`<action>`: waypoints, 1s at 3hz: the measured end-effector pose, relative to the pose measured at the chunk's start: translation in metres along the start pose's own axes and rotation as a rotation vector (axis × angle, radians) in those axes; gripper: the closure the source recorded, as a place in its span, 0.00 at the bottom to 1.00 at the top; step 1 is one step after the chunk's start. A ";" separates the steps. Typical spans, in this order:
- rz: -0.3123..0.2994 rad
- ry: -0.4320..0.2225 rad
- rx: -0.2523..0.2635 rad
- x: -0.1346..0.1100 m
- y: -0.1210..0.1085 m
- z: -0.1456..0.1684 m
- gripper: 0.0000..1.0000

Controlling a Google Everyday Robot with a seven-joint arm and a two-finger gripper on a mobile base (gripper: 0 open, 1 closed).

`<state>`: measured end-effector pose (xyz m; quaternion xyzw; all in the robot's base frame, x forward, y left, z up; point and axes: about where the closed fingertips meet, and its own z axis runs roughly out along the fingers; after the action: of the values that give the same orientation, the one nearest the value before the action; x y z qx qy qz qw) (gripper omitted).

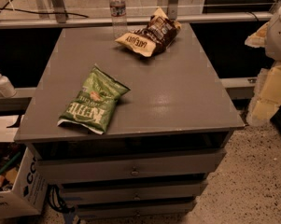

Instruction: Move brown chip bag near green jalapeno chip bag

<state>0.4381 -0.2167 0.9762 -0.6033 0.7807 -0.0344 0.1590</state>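
The brown chip bag (149, 35) lies crinkled at the back of the grey table top (177, 92), right of centre, with its cream band and dark lettering facing left. The green jalapeno chip bag (92, 101) lies flat near the front left, its white bottom edge close to the table's front edge. The two bags are well apart. My gripper (269, 93) shows only as pale cream parts at the right edge of the view, beyond the table's right side and away from both bags.
A clear water bottle (117, 9) stands at the back edge, just left of the brown bag. The table has drawers (133, 169) below. A pump bottle (2, 82) stands on a ledge at the left, above a cardboard box (14, 190) on the floor.
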 end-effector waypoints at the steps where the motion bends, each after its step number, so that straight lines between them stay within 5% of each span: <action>1: 0.000 0.000 0.000 0.000 0.000 0.000 0.00; 3: 0.060 -0.112 -0.021 -0.006 -0.013 0.034 0.00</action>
<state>0.4610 -0.2098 0.9483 -0.5821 0.7888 0.0125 0.1970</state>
